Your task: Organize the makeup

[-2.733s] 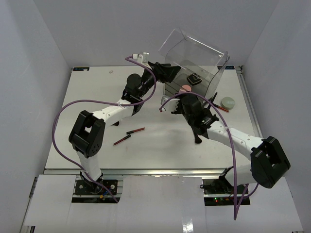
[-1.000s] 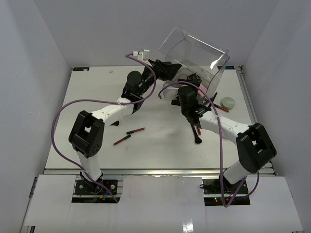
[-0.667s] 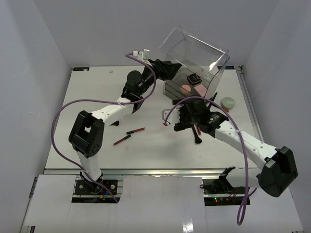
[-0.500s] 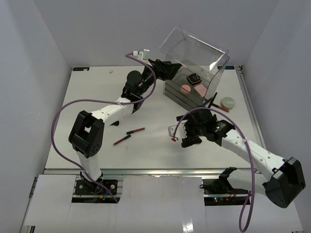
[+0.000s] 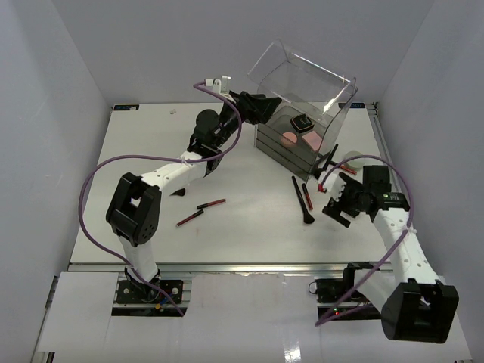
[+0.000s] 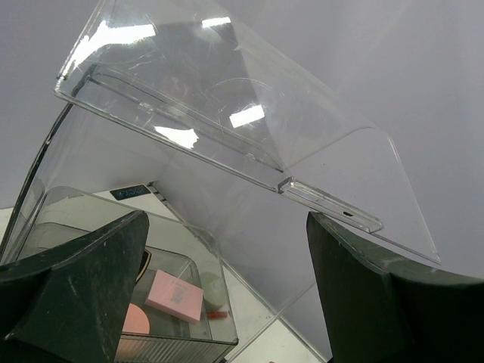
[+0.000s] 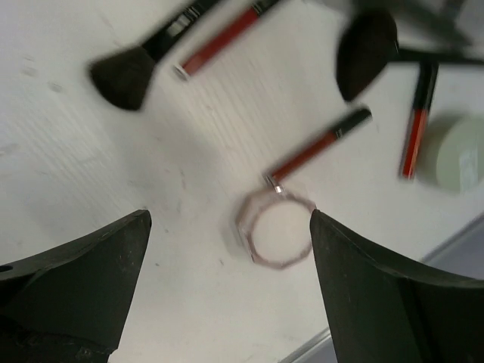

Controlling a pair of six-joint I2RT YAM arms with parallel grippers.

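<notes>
Starting at the left of the bench (image 5: 144,128), I see two red and black pencils (image 5: 211,203) lying loose, well apart from both arms, with their long axes running from lower left to upper right. Further right, the left end effector (image 5: 266,103) is up at the clear drawer box (image 5: 318,113), beside its raised lid (image 6: 227,113). Its fingers (image 6: 68,287) are spread fully and nothing sits between them, so I judge it grips nothing, though I cannot tell if it touches the lid. Inside the box lie a round pink compact (image 5: 288,138), a flat pink square (image 6: 175,296) and a small black compact (image 5: 302,122). On the bench in front of the box there is a black-handled brush (image 5: 299,198) with a red pencil (image 5: 307,196) just beside it, both lying roughly from near to far. Then comes the right end effector (image 5: 338,206), which hovers above the bench with its fingers wide apart and empty. In its wrist view an octagonal pink-rimmed compact (image 7: 276,227) lies directly below, a little toward the right finger, and a slim pencil (image 7: 318,151) touches its rim and runs diagonally away from it. The pale green compact (image 7: 457,155) is at the far right. I judge the right arm to be much nearer to these pieces, so the next pick belongs to it. It needs only a small shift to centre over the octagonal compact, and the closing must not catch the slim pencil.
</notes>
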